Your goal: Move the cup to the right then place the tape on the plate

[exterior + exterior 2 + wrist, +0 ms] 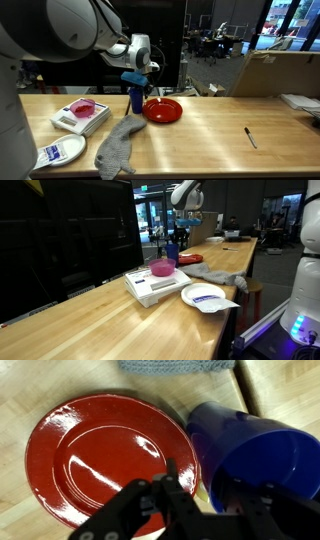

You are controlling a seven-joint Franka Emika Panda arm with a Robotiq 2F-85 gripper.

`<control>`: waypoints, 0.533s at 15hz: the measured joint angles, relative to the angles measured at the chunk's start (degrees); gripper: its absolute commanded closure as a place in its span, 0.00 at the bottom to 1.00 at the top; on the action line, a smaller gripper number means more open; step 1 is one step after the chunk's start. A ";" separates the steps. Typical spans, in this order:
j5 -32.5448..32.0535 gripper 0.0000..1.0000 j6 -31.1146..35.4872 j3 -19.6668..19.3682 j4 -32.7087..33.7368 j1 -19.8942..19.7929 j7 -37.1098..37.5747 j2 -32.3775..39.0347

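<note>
The dark blue cup (135,99) stands upright on the wooden table, just beside the red plate (163,110). Both show in the wrist view, the cup (255,450) at the right and the plate (100,460) at the left. My gripper (134,76) is at the cup's top. In the wrist view its fingers (200,485) straddle the cup's near wall, one outside by the plate and one inside, with a gap still showing. A pink roll, seemingly the tape, lies on a white box (150,287).
A grey cloth (118,148) lies in front of the cup. A flat white plate with a packet (60,152) sits near the table's front edge. A black pen (250,137) lies farther along the table. A cardboard box (275,72) stands behind the table.
</note>
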 measured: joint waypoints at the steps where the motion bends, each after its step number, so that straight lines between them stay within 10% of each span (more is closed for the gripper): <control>1: 0.00 0.99 0.01 -0.10 0.00 0.00 0.31 0.00; 8: 1.95 0.98 -1.50 1.11 0.16 0.34 0.63 -0.42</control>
